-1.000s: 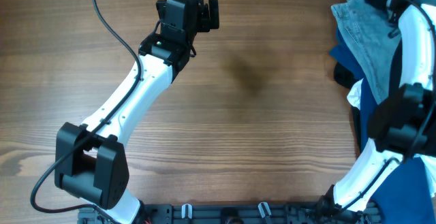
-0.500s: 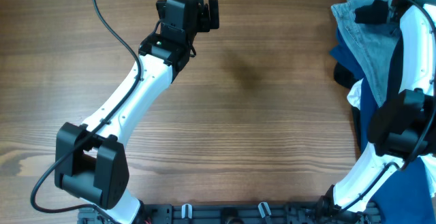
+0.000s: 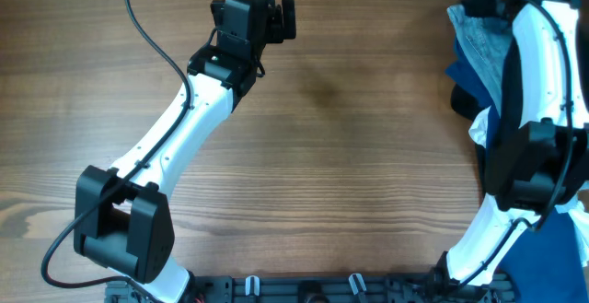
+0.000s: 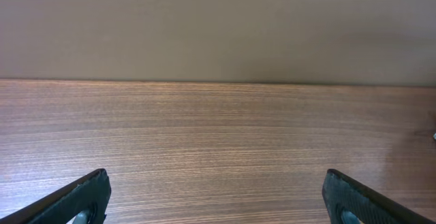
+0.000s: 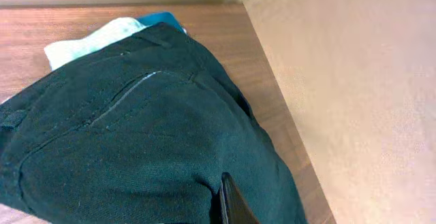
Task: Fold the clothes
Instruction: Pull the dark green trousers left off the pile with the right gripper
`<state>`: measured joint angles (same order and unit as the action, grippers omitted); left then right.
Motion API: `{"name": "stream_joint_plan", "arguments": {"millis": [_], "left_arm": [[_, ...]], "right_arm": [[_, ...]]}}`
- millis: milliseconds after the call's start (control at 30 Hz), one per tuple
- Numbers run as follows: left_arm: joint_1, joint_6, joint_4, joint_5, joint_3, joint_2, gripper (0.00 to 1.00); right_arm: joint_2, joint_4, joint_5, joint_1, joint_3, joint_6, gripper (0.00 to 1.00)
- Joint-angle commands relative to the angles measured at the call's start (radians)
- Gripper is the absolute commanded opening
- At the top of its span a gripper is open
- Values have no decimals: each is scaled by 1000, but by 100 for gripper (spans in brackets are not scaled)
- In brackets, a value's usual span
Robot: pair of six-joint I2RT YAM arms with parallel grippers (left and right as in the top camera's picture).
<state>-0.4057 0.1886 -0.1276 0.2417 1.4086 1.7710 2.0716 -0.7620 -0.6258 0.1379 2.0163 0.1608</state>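
Jaws of the left gripper are spread fully, with nothing between them, over the wooden counter near its far edge. The right gripper is closed at the far right corner, over the clothing pile. The black garment lies against its one visible finger; an actual pinch cannot be confirmed. Light blue jeans are in the same pile.
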Motion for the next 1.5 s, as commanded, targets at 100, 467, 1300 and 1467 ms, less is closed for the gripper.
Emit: {"name": "stream_joint_plan", "arguments": {"millis": [100,467,1300,1467], "left_arm": [[-1,2,3,21,13,10,100],[77,2,-20,137,13,10,100],[325,142,-191,-3,13,10,100],[325,141,-191,-3,13,10,100]], "right_arm": [[-52,62,-47,-72,9,-69,4],[-54,50,-11,-108,26,-30,4],[-56,121,-1,-307,276,29,4],[-56,171,6,-399,276,50,4]]}}
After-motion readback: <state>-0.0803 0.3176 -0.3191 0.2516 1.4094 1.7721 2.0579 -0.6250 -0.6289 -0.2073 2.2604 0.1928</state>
